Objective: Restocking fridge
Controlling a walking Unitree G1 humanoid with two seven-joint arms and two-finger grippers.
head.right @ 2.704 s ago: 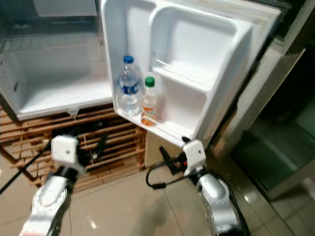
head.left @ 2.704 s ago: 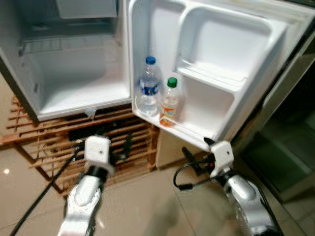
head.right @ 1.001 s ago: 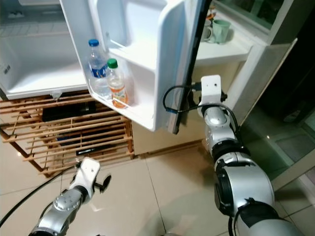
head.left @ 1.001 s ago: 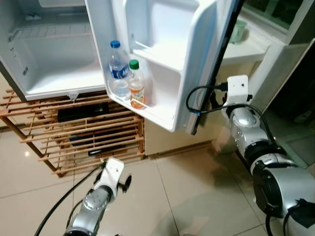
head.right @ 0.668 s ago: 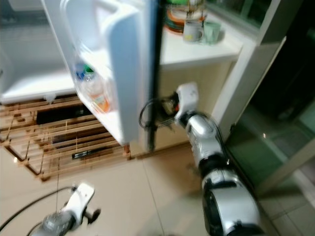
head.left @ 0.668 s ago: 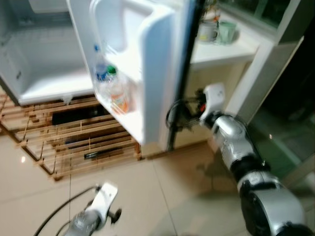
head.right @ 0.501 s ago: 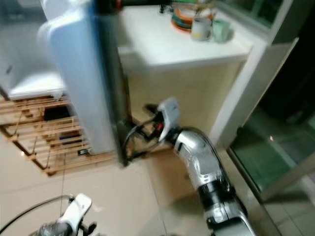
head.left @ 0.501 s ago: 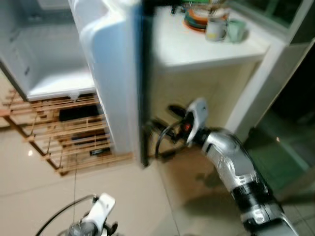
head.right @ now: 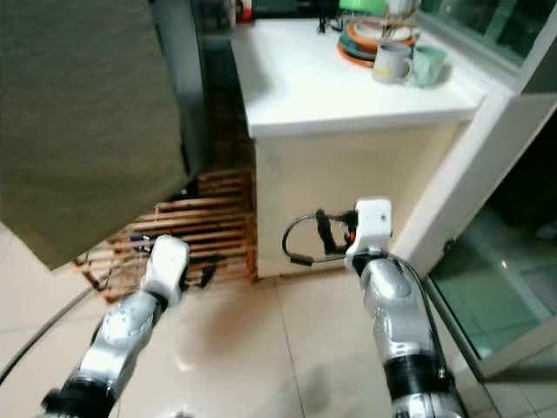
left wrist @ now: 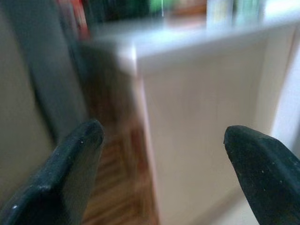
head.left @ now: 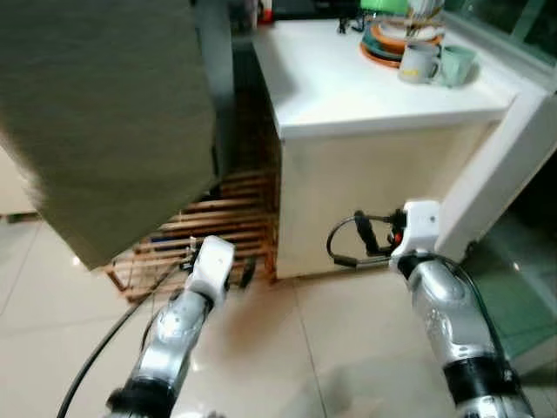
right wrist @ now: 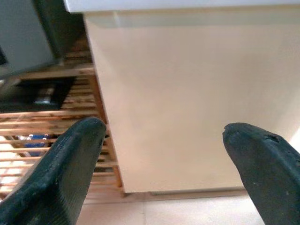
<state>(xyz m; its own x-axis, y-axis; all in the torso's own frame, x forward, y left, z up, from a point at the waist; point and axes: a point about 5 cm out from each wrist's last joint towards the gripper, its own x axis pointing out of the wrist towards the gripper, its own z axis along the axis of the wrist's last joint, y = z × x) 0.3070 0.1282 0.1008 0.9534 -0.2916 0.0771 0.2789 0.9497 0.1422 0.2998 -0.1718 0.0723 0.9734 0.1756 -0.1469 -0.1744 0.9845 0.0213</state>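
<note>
Fridge door partly open, both tools released and holding nothing.

The fridge (head.left: 104, 122) stands ajar on a wooden slatted rack (head.left: 222, 222), just beside a white counter (head.left: 365, 87). On the counter's far end sit 2 mugs (head.left: 435, 63) and stacked plates (head.left: 387, 43). The left tool (left wrist: 159, 164) hangs low near the rack, fingers spread apart. The right tool (right wrist: 164, 164) faces the counter's cream side panel (right wrist: 187, 93), fingers also wide.

The grey fridge door (head.left: 104, 122) has swung partly shut, hiding the bottles. The right gripper (head.left: 359, 237) has come off the door, before the white cabinet (head.left: 374, 200).
</note>
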